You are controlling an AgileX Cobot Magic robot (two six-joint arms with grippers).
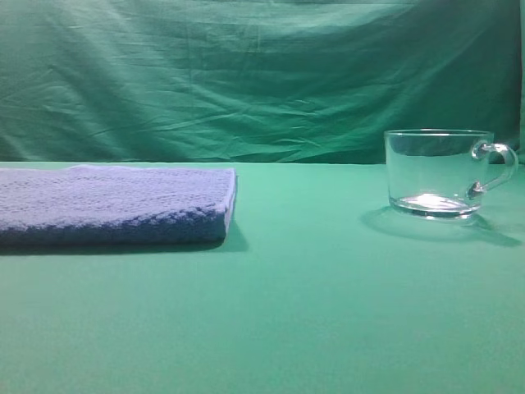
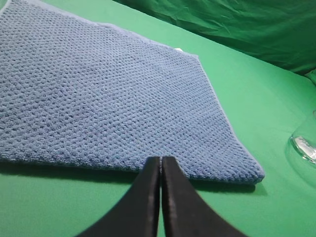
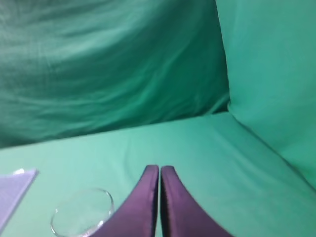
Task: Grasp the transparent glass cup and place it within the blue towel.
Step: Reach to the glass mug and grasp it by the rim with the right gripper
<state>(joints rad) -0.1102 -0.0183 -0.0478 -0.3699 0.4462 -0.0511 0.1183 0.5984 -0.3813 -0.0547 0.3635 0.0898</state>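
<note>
The transparent glass cup [image 1: 439,174] stands upright on the green cloth at the right, its loop handle pointing right. It also shows at the lower left of the right wrist view [image 3: 81,217] and, only as an edge, at the right of the left wrist view [image 2: 305,146]. The blue towel [image 1: 115,205] lies flat at the left, apart from the cup. My left gripper [image 2: 161,159] is shut and empty, its tips over the towel's [image 2: 113,94] near edge. My right gripper [image 3: 159,168] is shut and empty, to the right of the cup. Neither gripper appears in the exterior high view.
Green cloth covers the table [image 1: 312,312] and hangs as a wrinkled backdrop [image 1: 246,74] behind it. In the right wrist view a green wall panel [image 3: 276,74] rises on the right side. A towel corner [image 3: 12,187] shows at the left edge there.
</note>
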